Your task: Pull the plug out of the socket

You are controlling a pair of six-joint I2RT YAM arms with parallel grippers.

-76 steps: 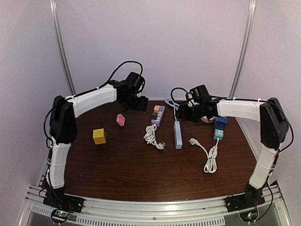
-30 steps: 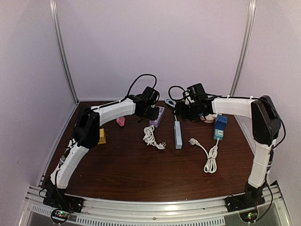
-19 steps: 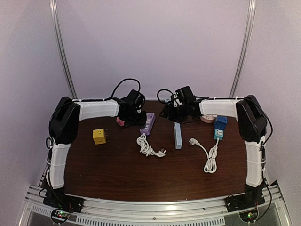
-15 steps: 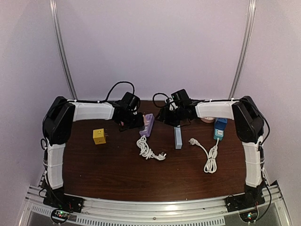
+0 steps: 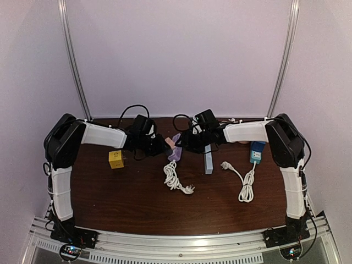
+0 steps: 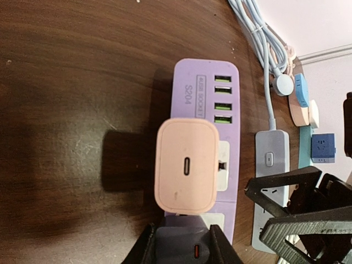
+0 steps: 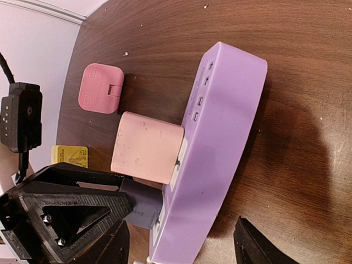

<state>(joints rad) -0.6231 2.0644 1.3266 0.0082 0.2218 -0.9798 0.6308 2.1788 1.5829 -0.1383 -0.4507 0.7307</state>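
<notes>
The purple strip (image 7: 220,137) just got dragged nearer on the counter (image 5: 137,203). Left jaws now pinch its greyish plug (image 6: 179,245), still seated; right jaws spread round the strip. We'd pull next.

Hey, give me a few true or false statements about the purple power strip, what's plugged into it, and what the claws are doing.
1. The pink charger is plugged into the purple power strip. True.
2. The yellow cube sits on top of the strip. False: it rests on the table, apart from the strip, on the left arm's side.
3. The left claw is closed on the lavender plug, which sits in the strip next to the pink charger. True.
4. Every one of the strip's USB ports has a cable in it. False: all four green ports are empty.
</notes>
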